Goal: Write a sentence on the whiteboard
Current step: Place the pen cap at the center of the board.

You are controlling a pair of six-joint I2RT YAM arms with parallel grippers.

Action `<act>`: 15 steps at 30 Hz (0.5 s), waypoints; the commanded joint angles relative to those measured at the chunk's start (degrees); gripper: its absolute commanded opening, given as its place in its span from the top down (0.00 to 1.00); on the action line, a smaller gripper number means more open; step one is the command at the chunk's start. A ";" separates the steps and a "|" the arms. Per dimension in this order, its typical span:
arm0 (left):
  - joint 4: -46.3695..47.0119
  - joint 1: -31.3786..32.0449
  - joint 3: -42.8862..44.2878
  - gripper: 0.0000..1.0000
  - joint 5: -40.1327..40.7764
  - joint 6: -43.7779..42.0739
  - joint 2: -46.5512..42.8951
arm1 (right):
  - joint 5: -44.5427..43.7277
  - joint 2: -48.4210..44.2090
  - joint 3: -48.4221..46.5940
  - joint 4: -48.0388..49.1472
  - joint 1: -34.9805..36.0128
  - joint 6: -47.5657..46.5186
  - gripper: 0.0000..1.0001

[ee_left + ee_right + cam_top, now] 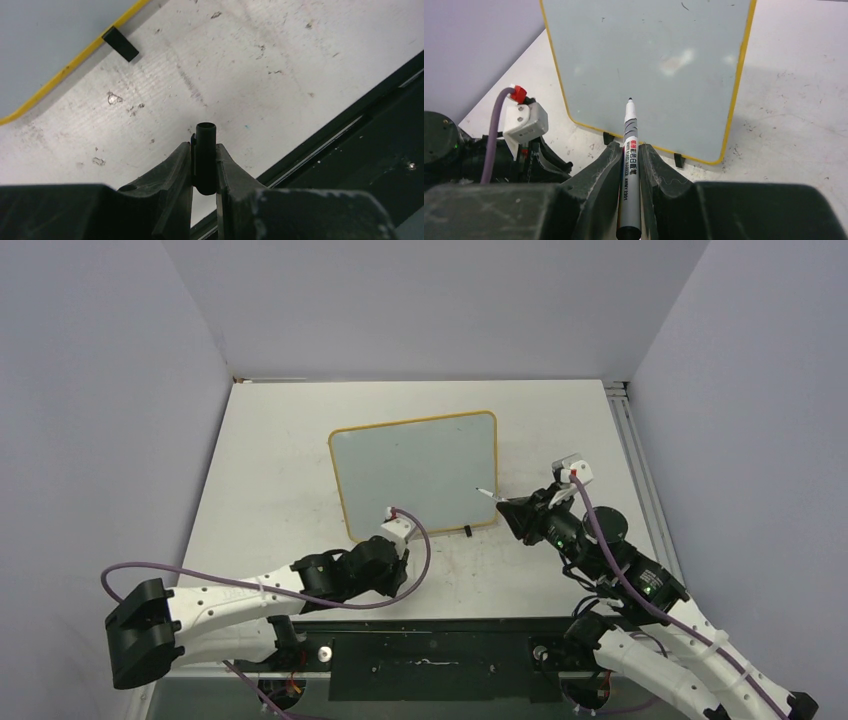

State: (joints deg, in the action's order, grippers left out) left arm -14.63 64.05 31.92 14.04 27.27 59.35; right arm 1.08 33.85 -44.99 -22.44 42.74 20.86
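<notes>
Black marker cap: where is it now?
Left wrist view: the black plastic marker cap is pinched in the left claw over the white tabletop, just off the yellow-framed whiteboard's near edge.

The scuffed white table (270,470) carries the yellow-framed whiteboard (415,475) near its middle.

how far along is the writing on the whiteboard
Done: the marker is uncapped, and the left gripper is shut on what looks like its black cap, over the table beside the board. In hand: the right gripper is shut on the marker, tip pointing at the whiteboard. Left: the whole sentence. The board shows only faint smudges, no words.
</notes>
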 commanded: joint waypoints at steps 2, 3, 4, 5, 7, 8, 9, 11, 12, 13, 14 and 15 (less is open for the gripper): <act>-4.10 0.36 1.03 1.00 3.16 6.50 4.58 | -4.54 0.86 0.46 4.95 -0.06 2.54 0.95; -5.25 0.37 1.45 1.00 3.31 6.77 5.77 | -4.11 1.30 0.29 4.89 -0.07 2.72 0.95; -5.60 0.49 1.51 1.00 3.31 6.97 6.71 | -3.69 1.54 0.49 5.05 -0.02 2.99 0.95; -5.18 0.58 1.17 1.00 3.12 7.29 7.43 | -3.25 1.68 0.78 5.27 0.07 3.41 0.95; -2.27 0.72 0.19 1.00 2.06 7.12 8.58 | -2.73 1.53 1.55 5.49 0.05 4.34 0.95; -1.38 0.72 0.06 1.00 1.75 7.12 9.40 | -2.58 1.46 1.91 5.48 -0.02 4.79 0.95; -1.13 0.72 0.37 1.00 1.62 7.17 10.18 | -2.32 1.38 2.09 5.43 0.05 5.28 0.95; -2.11 0.77 1.59 1.00 1.95 7.04 11.79 | -1.91 1.24 2.39 5.21 0.09 6.02 0.95; -2.63 0.81 2.18 0.99 2.28 7.11 12.61 | -1.74 1.04 2.57 5.10 0.08 6.29 0.95; -2.85 0.81 2.52 0.99 2.66 7.00 13.32 | -1.73 0.78 2.89 5.04 0.09 6.53 0.95; -2.93 0.81 2.73 0.98 2.89 6.94 14.19 | -1.70 0.52 3.30 5.05 0.06 6.82 0.95; -3.02 0.81 2.97 0.97 2.81 6.97 14.87 | -1.65 0.32 3.67 5.08 0.12 6.95 0.95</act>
State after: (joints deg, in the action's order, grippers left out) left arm -18.39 64.55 31.79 15.90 33.45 72.12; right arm -1.04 35.09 -42.15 -19.77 42.74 26.00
